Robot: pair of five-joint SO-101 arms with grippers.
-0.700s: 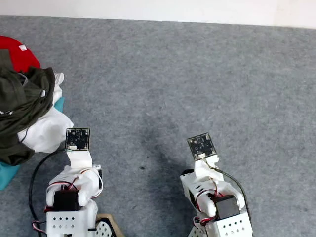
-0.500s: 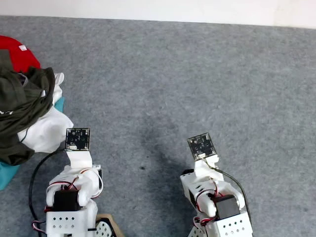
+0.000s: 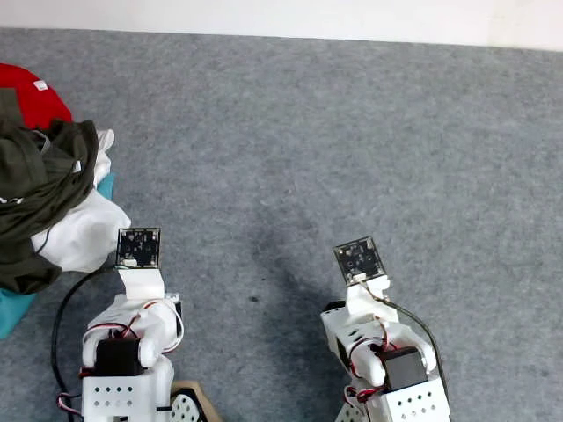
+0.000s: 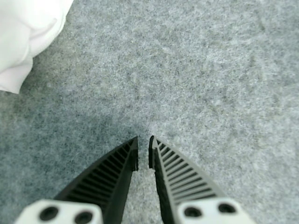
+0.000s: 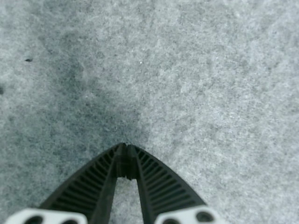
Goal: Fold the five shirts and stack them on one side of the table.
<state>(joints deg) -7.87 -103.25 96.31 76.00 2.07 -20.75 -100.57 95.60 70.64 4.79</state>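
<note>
The shirts lie unfolded in one heap (image 3: 48, 193) at 9 o'clock on the grey counter (image 3: 352, 132), against its edge. The red shirt (image 3: 31, 92) is at the far end of the heap. The olive shirt (image 3: 40, 189) is draped over the middle. The white shirt (image 3: 84, 233) bulges out from under it toward the arms. A teal shirt (image 3: 13, 312) shows at the near end, and a sliver of it shows beside the white one. A fifth shirt cannot be made out. The left arm (image 3: 132, 343) stands at 7 o'clock, its wrist just beside the white shirt's near edge. The left hand (image 4: 143, 148) hangs over bare counter with its tips almost pressed together, only a thin slit between them, pinching nothing. A fold of the white shirt (image 4: 28, 32) lies near it but apart. The right arm (image 3: 383, 352) stands at 5 o'clock, well apart from the heap. The right hand (image 5: 126, 161) is pressed together, tips touching, over bare counter. A small dark speck (image 3: 253, 299) sits on the counter between the two arms.
</note>
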